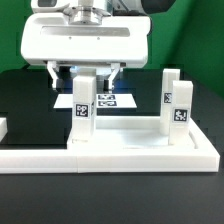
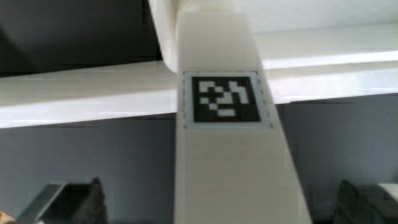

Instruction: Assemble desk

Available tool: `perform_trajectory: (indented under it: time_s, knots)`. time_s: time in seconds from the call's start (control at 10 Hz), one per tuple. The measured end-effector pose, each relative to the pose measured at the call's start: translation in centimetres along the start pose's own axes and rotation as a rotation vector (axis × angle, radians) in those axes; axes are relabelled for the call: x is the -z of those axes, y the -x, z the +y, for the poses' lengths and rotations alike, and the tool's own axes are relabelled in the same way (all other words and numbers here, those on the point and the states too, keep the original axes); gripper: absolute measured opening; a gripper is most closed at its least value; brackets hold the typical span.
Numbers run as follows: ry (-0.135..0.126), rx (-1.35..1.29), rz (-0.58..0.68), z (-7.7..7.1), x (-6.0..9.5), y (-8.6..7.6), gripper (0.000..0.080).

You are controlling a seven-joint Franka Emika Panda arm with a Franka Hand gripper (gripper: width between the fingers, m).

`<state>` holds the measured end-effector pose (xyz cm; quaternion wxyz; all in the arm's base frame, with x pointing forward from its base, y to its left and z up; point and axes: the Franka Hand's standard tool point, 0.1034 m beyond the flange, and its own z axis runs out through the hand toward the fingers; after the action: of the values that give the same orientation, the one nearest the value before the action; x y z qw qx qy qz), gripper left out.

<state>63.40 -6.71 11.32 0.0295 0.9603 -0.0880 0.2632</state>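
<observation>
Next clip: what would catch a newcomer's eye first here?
Three short white legs stand upright on the tabletop, each with a black-and-white tag. The open gripper hangs over the leg on the exterior view's left, fingers either side; the other two legs stand to the right.

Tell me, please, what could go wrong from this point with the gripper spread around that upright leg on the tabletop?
1. The gripper stands open around the upright leg, with the fingers close on either side; lifting off at a slant could knock it over.
2. How firmly that leg is seated in the tabletop cannot be judged, so it may wobble or tip.
3. A sideways retreat might clip one of the other legs.
</observation>
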Motion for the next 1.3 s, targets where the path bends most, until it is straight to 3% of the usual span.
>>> perform_trajectory:
  time_s: [0.3,0.5,0.7,0.8,1.0,1.1,1.3]
  knots:
    - [-0.009,-0.009,-0.019,-0.1,0.0,0.2,0.0649]
    - [-0.085,-0.076,-0.156,-0.2,1.0,0.1,0.0649]
    - [-0.136,-0.141,-0.265,-0.1,1.5,-0.3,0.0649]
    - [-0.157,-0.154,-0.361,-0.3,1.1,0.4,0.0649]
    - [-0.169,-0.176,-0.547,-0.2,0.3,1.0,0.0649]
    - [-0.161,-0.172,-0.544,-0.3,-0.2,0.1,0.0649]
    - [-0.152,-0.191,-0.551,-0.3,-0.5,0.5,0.0649]
